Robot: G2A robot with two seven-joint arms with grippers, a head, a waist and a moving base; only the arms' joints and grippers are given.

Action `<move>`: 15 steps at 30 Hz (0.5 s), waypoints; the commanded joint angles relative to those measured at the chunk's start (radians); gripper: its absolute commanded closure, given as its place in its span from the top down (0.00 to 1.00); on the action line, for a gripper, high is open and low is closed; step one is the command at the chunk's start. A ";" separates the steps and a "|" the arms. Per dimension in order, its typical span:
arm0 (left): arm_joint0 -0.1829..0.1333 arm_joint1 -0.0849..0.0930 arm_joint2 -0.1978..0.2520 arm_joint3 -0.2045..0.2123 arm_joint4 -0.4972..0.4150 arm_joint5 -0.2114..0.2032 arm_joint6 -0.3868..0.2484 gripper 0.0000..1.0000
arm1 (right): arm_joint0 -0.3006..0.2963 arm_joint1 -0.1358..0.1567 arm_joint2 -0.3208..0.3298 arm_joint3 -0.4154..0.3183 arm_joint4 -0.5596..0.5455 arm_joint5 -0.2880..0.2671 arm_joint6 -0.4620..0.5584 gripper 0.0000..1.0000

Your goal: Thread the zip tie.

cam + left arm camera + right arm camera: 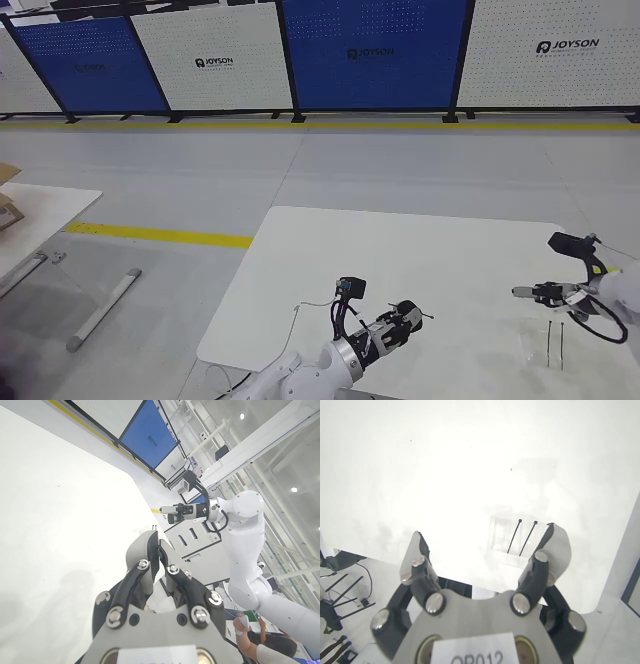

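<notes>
Two black zip ties (514,536) (528,538) lie side by side on a clear tray (497,535) near the table's right front corner; the top view shows the zip ties (555,338) there too. My right gripper (485,531) hangs open above the table edge, just short of the tray, with nothing between its fingers. My left gripper (159,550) is at the table's front middle, shut, with a small dark piece pinched between its pads. In the top view a thin dark strand sticks out of the left gripper (405,318), seemingly a zip tie.
The white table (400,250) has a rounded front left corner and its front edge close under both arms. The right gripper (170,510) stands well apart from the left one. Blue and white partition panels (370,55) stand far behind.
</notes>
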 commanded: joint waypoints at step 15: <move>0.000 0.000 0.000 0.000 0.000 0.000 0.000 0.00 | 0.043 -0.039 -0.090 0.159 0.076 -0.015 -0.094 1.00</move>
